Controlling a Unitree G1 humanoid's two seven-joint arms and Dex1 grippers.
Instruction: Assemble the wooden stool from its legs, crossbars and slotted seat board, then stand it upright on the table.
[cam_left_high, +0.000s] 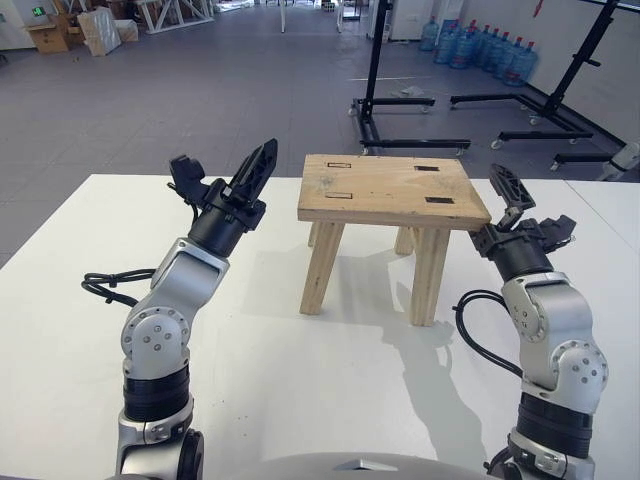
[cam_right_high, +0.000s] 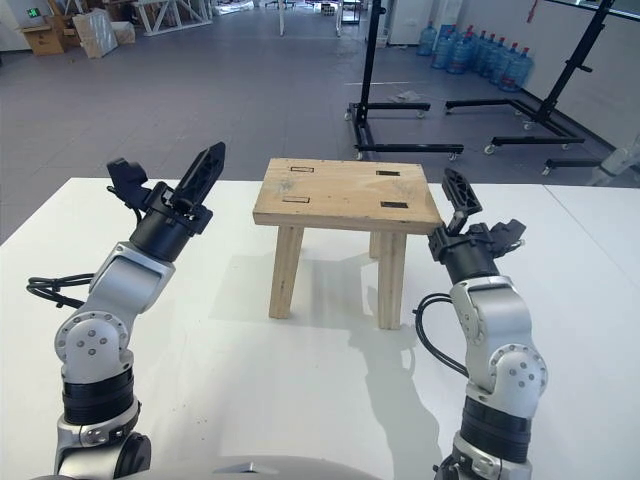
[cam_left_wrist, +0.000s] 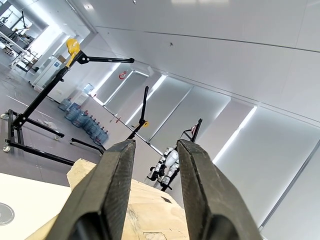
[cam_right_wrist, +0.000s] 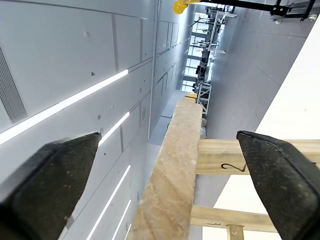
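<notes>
The wooden stool (cam_left_high: 392, 190) stands upright on the white table (cam_left_high: 300, 380), its slotted seat board on top and its legs (cam_left_high: 322, 268) on the tabletop. My left gripper (cam_left_high: 266, 153) is raised just left of the seat, pointing up past it, open by a narrow gap with nothing between its fingers (cam_left_wrist: 117, 185). At the seat's right edge my right gripper (cam_left_high: 533, 206) is open. In the right wrist view the seat board's edge (cam_right_wrist: 172, 170) lies between the wide-spread fingers (cam_right_wrist: 50, 185) without touching them.
Black cables (cam_left_high: 105, 285) (cam_left_high: 480, 330) loop out from each arm above the table. Beyond the table's far edge, black wheeled stands (cam_left_high: 400, 110) and several water bottles (cam_left_high: 480, 45) are on the floor. Bare tabletop spreads in front of the stool.
</notes>
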